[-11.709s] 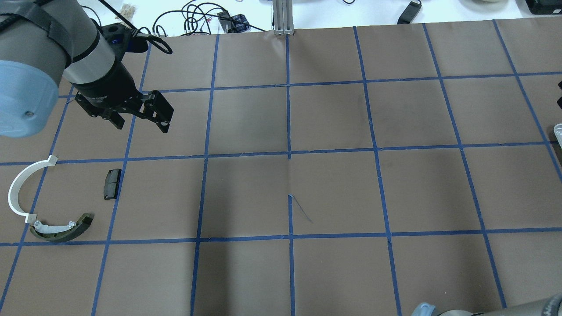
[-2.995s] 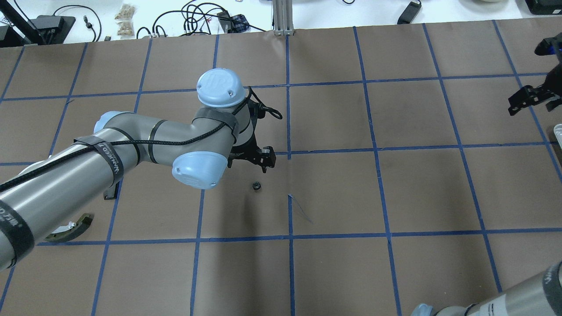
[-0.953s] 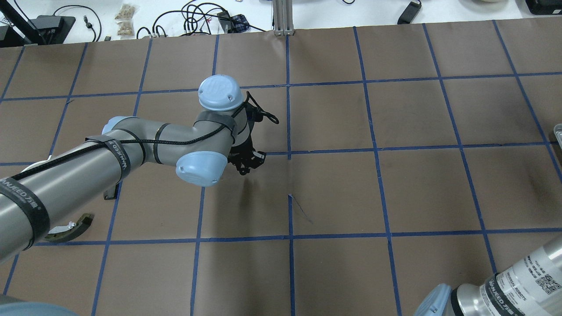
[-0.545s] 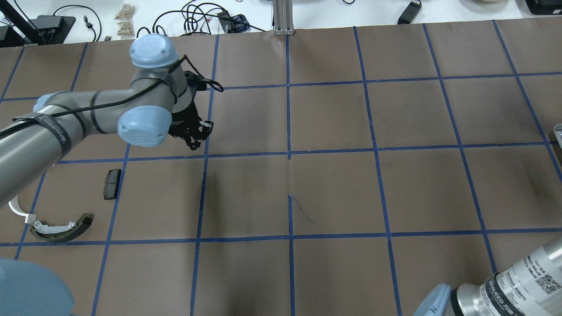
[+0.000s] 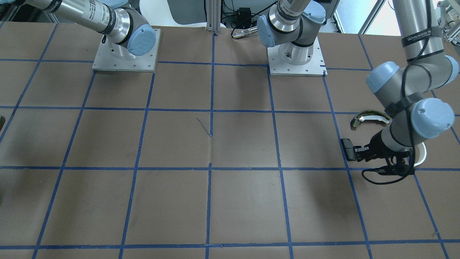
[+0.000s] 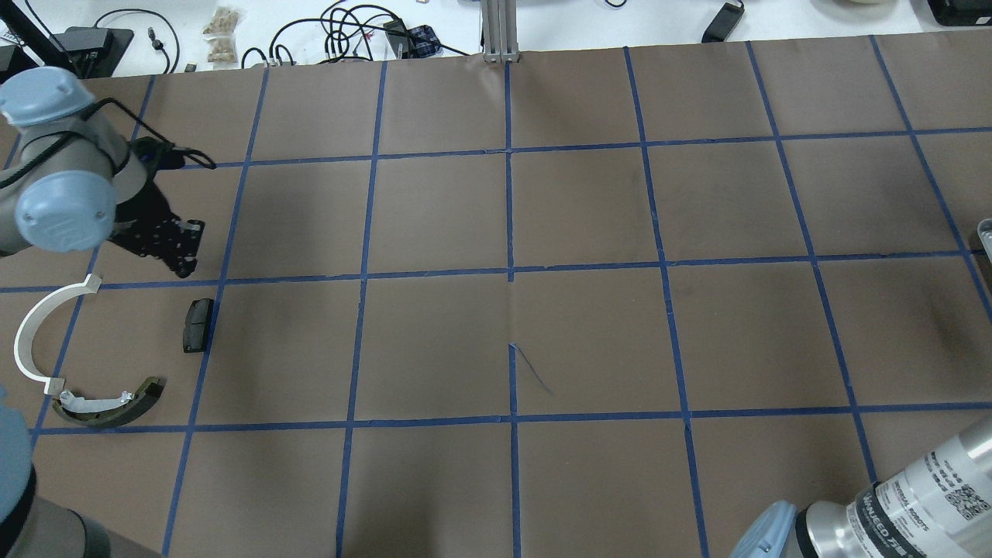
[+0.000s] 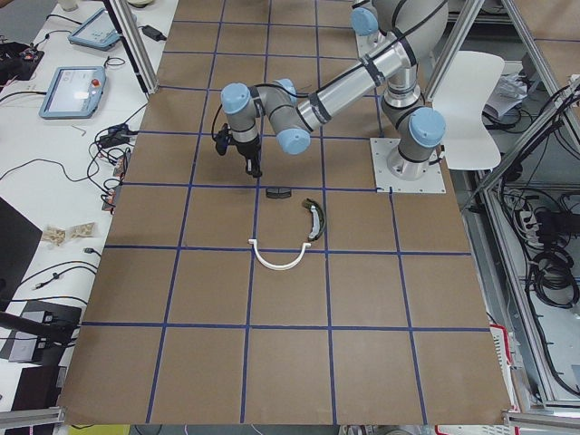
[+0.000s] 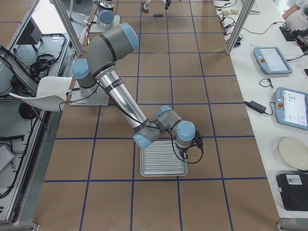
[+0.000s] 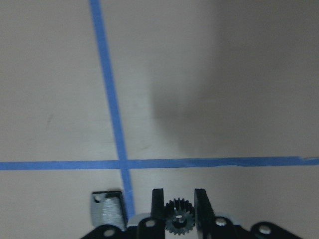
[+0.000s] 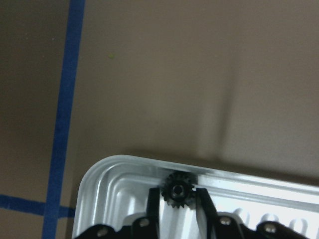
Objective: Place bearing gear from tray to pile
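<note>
My left gripper point(image 9: 179, 205) is pinched narrow on the small black bearing gear point(image 9: 179, 222), its teeth showing between the fingers. It hangs at the table's left end, just on the far side of the black pad point(image 6: 198, 324). The white plastic arc point(image 6: 21, 341) and olive curved piece point(image 6: 116, 412) lie nearer. Far right, my right gripper point(image 10: 178, 200) is closing on a second gear point(image 10: 178, 190) over the ribbed metal tray's point(image 10: 114, 174) corner.

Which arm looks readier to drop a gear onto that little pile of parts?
Left. The left hand holds a gear close to the pile's black pad; the right hand is only closing on another gear far off, over the tray's corner.
</note>
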